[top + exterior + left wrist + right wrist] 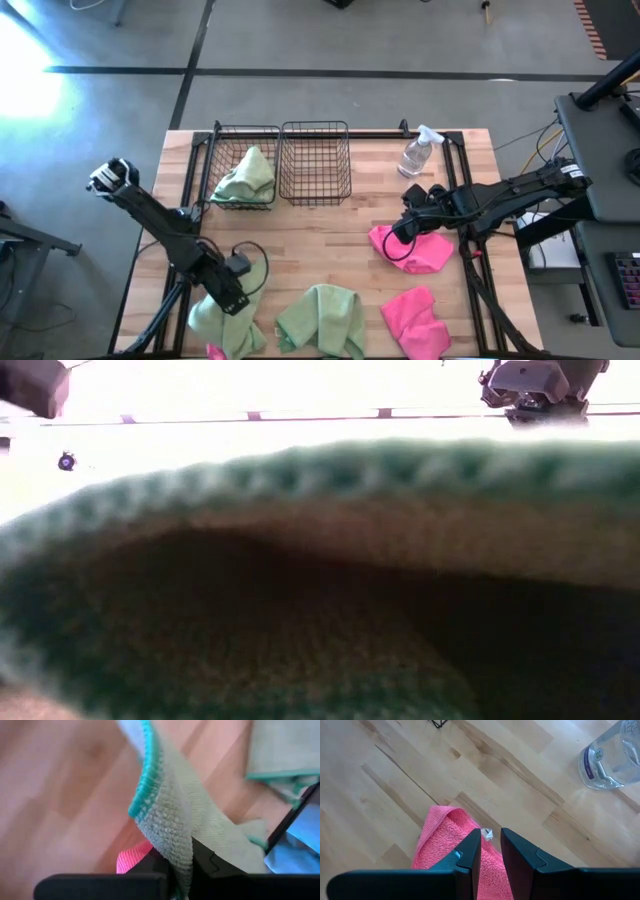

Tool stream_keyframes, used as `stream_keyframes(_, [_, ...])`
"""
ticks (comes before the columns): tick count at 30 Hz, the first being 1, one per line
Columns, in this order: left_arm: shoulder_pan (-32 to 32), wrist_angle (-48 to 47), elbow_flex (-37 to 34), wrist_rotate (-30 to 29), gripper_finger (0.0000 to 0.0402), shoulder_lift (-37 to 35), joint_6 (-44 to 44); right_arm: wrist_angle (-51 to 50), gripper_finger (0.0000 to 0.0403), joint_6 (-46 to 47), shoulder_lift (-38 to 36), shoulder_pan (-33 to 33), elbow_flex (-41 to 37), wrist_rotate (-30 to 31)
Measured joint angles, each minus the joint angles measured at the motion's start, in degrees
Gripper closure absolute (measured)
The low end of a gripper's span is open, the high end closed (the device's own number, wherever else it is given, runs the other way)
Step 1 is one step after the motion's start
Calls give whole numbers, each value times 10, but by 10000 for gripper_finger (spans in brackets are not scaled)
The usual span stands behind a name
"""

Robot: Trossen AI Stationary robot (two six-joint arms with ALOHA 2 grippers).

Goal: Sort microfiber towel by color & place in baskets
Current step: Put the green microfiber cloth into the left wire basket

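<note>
At the table's near-left corner, the left gripper [181,870] is clenched on a light green towel [170,820]; its wrist view shows a pink scrap beneath. Over a pink towel [455,850], the right gripper [490,845] stands parted, grasping nothing. The spray bottle [612,755] bears a purple label (unreadable). One basket [262,135] holds a green towel [245,178].

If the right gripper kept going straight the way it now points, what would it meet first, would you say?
Most likely the pink towel just past the right gripper, with the wooden table directly beneath it. Depth is hard to judge; the gripper may already be touching the towel.
</note>
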Motion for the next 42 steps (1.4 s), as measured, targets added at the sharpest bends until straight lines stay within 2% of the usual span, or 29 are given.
stream_keyframes(8, [0,-226,156,-122,391,-28,17,1,335,0,0,0,-10,0])
stream_keyframes(13, [0,-241,216,-145,392,-12,47,1,335,19,0,0,-14,0])
stream_keyframes(16, [-3,-237,231,-126,392,10,51,1,335,24,0,0,-15,0])
stream_keyframes(22, [-20,-238,239,5,392,58,64,1,335,24,0,0,-16,0])
stream_keyframes(26, [-40,-240,240,40,392,82,61,0,335,24,0,0,-16,0])
stream_keyframes(35, [-68,-238,260,59,392,93,16,0,335,24,0,0,-16,0])
stream_keyframes(42, [-73,-237,306,24,376,92,14,1,335,25,0,0,-16,0])
